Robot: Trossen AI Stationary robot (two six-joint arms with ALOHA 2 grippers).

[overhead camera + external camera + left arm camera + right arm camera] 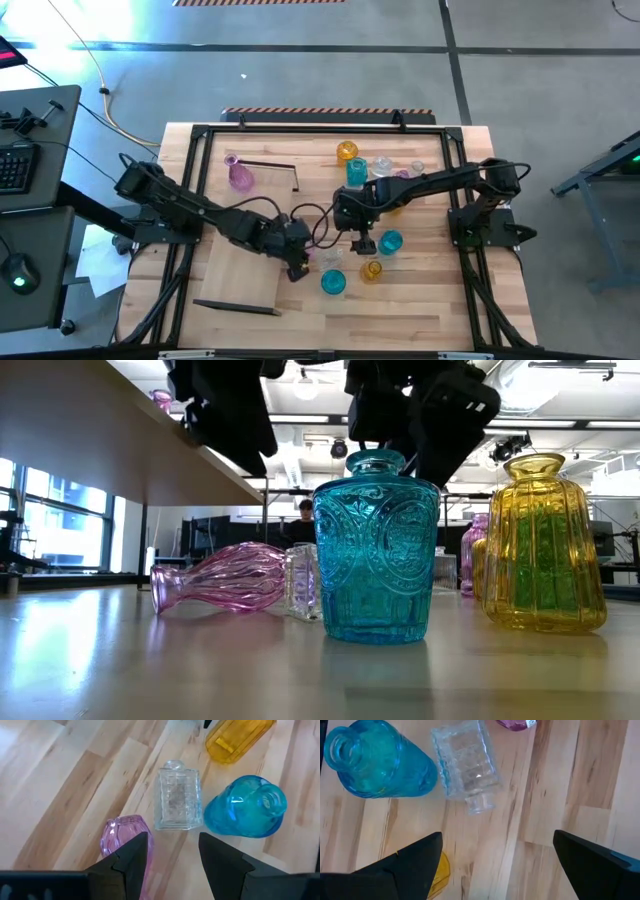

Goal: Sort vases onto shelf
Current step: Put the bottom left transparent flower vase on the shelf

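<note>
My left gripper (172, 862) is open and hovers over a pink vase (121, 834) lying on its side, next to a clear bottle (177, 797) that also lies flat. A teal vase (245, 807) and an amber vase (541, 545) stand upright close by. My right gripper (500, 865) is wide open above the same clear bottle (465, 765), coming from the table's right. In the high view the two grippers (297, 265) (361, 243) face each other mid-table. The shelf (240, 265) lies on the table's left half, with one pink vase (240, 177) standing at its far end.
Several more vases stand toward the far edge: amber (346, 151), teal (356, 172), clear (382, 165) and pink (400, 175). Another teal vase (390, 242) sits by the right gripper. A black frame (300, 130) rings the tabletop. Most of the shelf board is bare.
</note>
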